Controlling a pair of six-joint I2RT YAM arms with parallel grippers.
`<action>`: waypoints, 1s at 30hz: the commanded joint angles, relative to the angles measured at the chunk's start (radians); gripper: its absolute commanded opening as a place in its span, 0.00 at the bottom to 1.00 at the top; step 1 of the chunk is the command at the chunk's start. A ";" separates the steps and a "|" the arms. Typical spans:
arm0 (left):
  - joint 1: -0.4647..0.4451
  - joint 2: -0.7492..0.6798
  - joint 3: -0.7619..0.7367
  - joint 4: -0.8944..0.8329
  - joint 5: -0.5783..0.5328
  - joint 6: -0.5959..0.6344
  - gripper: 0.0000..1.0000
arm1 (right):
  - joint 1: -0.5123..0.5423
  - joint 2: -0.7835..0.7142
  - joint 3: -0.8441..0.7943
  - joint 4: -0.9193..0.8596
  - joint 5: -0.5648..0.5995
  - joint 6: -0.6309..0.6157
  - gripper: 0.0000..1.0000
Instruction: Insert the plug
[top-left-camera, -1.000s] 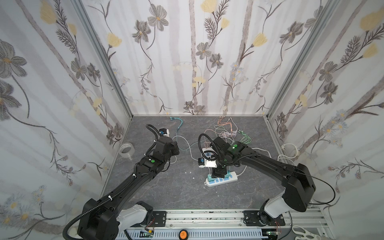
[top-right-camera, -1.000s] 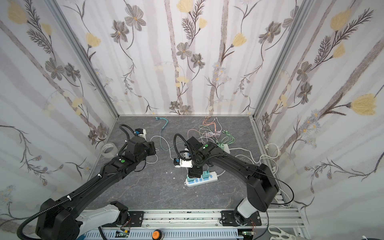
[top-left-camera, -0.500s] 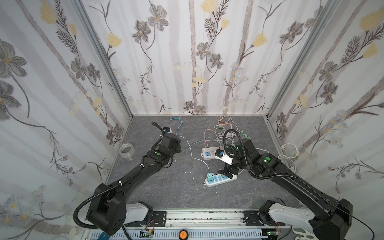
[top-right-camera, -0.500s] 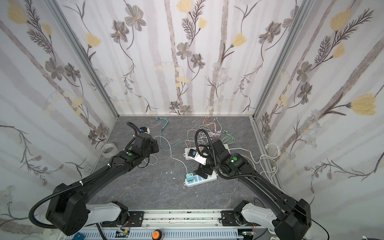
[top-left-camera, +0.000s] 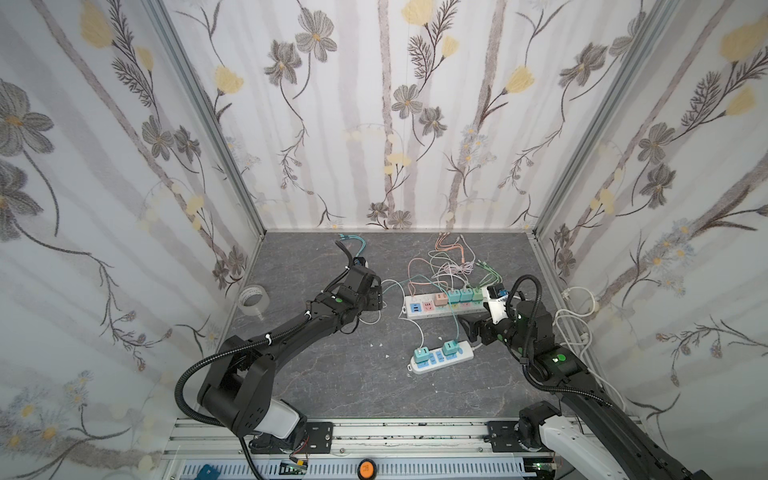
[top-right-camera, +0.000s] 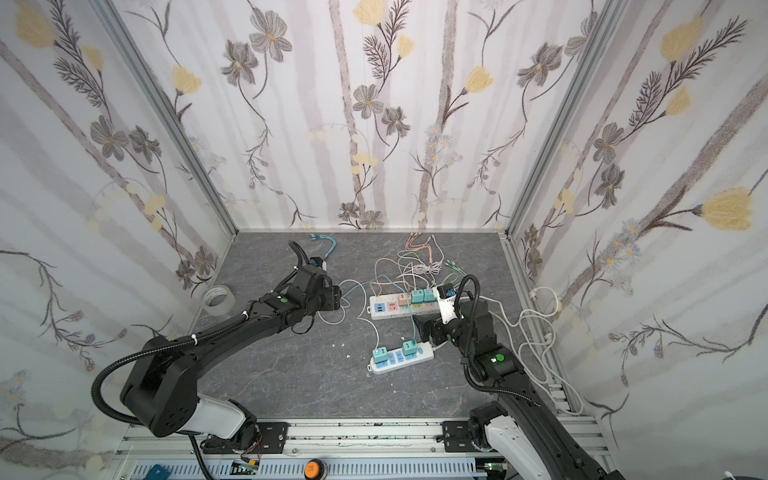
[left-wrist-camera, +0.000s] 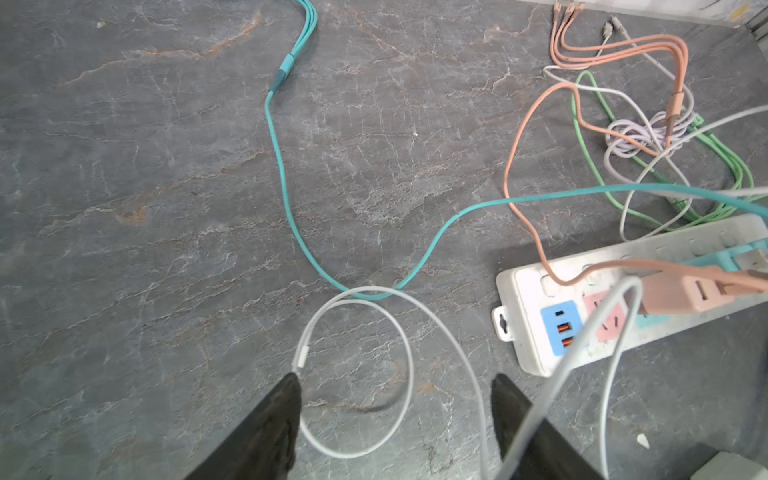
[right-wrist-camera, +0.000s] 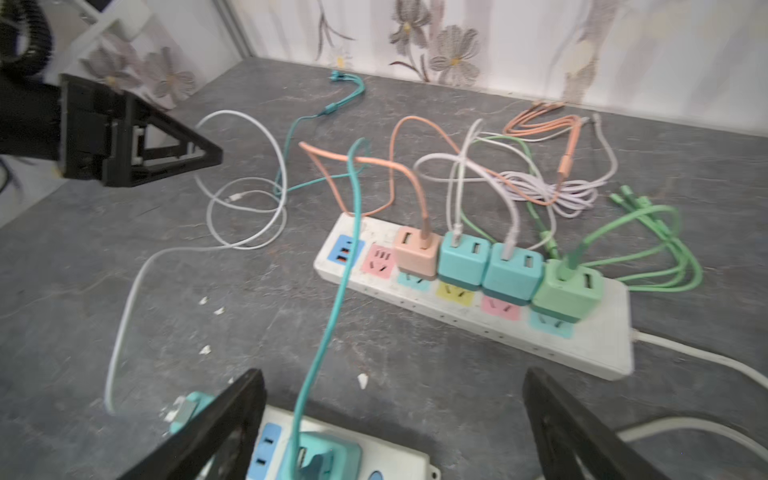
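I see white wallpaper (top-left-camera: 395, 124) patterned with grey and yellow flowers and pale grey stripes. The tabletop (top-left-camera: 332, 374) is dark grey, veined like slate. The long power strip (right-wrist-camera: 602, 345) is white with blue, pink and yellow sockets. I read a peach charger (right-wrist-camera: 415, 253), teal chargers (right-wrist-camera: 463, 259) and a green charger (right-wrist-camera: 567, 291).

Scene inventory: two power strips (top-left-camera: 440, 312); six plug adapters (top-left-camera: 454, 296) (four teal, one peach, one green); one tape roll (top-left-camera: 253, 296); two robot arms (top-left-camera: 291, 332).
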 joint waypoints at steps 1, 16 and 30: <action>-0.002 -0.074 -0.050 -0.018 -0.006 0.074 0.91 | 0.021 0.019 -0.023 0.141 -0.162 0.023 0.93; -0.272 -0.305 -0.343 0.160 0.210 0.299 1.00 | 0.119 0.222 0.034 0.116 0.211 0.199 0.43; -0.488 0.032 -0.309 0.356 0.226 0.493 1.00 | 0.122 0.211 0.024 0.094 0.295 0.278 0.36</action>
